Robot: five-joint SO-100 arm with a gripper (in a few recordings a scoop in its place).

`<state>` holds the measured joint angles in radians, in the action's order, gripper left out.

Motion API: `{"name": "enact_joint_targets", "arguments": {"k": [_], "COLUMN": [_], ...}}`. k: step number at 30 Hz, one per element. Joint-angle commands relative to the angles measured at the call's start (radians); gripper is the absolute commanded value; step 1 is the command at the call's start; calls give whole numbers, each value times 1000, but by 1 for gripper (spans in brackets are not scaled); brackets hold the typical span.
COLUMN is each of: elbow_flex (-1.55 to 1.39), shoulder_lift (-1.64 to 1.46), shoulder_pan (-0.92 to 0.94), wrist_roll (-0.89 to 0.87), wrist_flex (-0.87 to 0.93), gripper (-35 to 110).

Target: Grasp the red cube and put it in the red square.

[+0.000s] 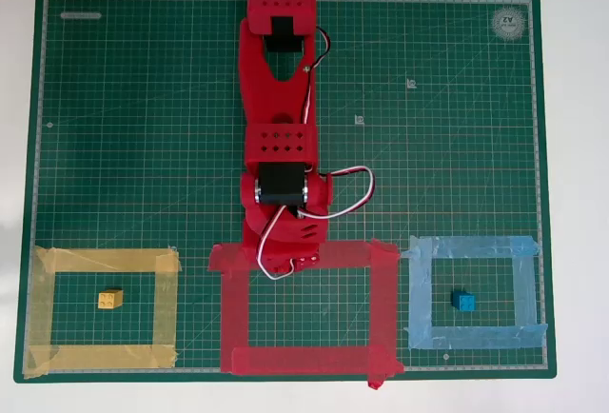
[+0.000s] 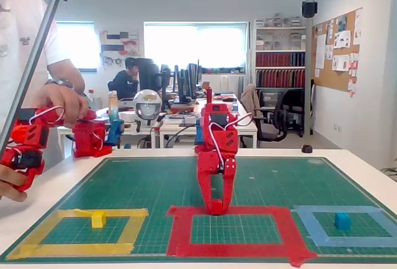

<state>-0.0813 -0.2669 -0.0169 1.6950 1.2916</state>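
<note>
The red two-finger gripper [image 2: 217, 206] is down on the wide red tape square's [image 1: 385, 308] far strip, tips together — whether they pinch the small red cube, I cannot tell.

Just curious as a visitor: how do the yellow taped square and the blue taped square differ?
The yellow square lies at the overhead view's left, the blue square at its right. The yellow square holds a yellow cube, the blue square a blue cube. Both are tape outlines on the green mat.
</note>
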Motion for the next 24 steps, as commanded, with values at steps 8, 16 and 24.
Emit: {"name": "enact_joint_targets", "arguments": {"k": [8,16,24], "elbow_flex": [49,54,54], "shoulder_lift": [-18,-11,17], "shoulder_pan": [28,35,52], "wrist_roll": [-6,-35,-43], "wrist_flex": [-38,-95,-186], "gripper": [10,13,13]}}
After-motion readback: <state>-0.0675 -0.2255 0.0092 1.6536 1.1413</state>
